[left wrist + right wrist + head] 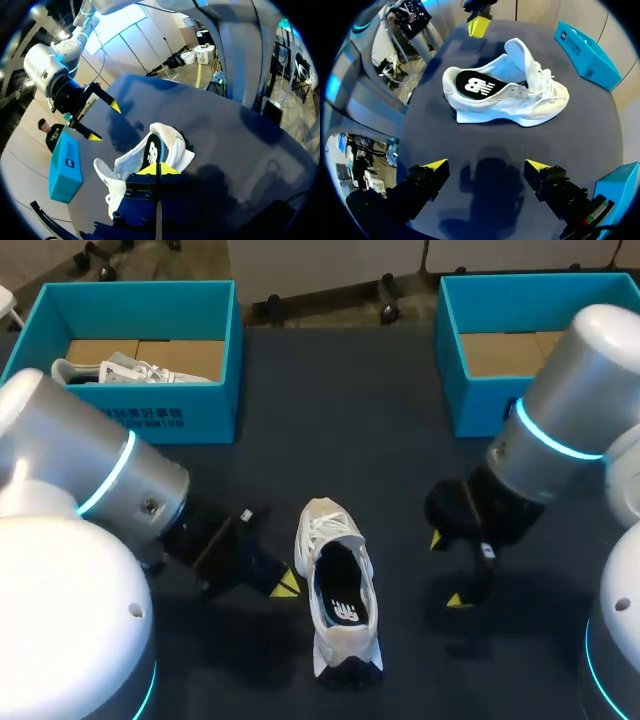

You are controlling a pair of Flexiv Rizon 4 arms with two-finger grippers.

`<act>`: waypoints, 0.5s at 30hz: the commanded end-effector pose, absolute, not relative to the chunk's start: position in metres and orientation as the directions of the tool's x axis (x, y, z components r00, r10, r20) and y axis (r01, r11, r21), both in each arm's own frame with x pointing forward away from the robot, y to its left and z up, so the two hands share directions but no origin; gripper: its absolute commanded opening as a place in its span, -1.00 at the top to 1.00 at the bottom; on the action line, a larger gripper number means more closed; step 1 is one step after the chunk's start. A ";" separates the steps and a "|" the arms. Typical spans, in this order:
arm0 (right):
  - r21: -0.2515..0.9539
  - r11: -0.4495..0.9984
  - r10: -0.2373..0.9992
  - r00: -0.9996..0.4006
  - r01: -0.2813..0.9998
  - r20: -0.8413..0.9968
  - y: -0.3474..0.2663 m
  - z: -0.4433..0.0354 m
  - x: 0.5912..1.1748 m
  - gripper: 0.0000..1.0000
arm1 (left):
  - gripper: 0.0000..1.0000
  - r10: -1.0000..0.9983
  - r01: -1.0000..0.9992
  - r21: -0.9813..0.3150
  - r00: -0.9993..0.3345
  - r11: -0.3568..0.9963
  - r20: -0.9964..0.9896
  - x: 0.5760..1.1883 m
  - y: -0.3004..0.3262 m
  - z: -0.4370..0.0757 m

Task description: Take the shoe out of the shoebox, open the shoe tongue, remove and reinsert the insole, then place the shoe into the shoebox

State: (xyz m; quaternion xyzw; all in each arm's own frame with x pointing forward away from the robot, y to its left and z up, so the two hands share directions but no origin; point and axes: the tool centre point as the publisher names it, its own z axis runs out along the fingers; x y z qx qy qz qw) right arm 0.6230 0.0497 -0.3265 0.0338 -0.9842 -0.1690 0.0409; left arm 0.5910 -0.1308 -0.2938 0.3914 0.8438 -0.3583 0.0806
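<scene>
While the stiff teal shoebox [150, 418] at the far left holds a second white shoe [130, 370], the left gripper [286, 583] has its yellow tips pinched together on nothing, just beside the white, laced shoe [322, 540] standing on its sole mid-table. Its black insole [343, 610] lies flat in the opening, tongue [520, 55] upright, long axis near-to-far, toe pointing away from the robot. To its right, the right gripper [448, 570] hangs spread and empty, another open teal box [480, 400] beyond.
</scene>
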 end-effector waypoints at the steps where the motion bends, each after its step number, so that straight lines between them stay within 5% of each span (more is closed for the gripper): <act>1: 0.389 0.920 -0.077 -0.996 -0.050 0.054 0.026 -0.314 0.614 -1.00 | 1.00 0.708 0.718 -0.542 -0.646 0.436 -0.286 0.596 -0.129 -0.286; 15: 0.387 0.921 -0.069 -0.996 -0.044 0.052 0.009 -0.307 0.615 -1.00 | 1.00 0.726 0.728 -0.540 -0.628 0.423 -0.279 0.597 -0.129 -0.285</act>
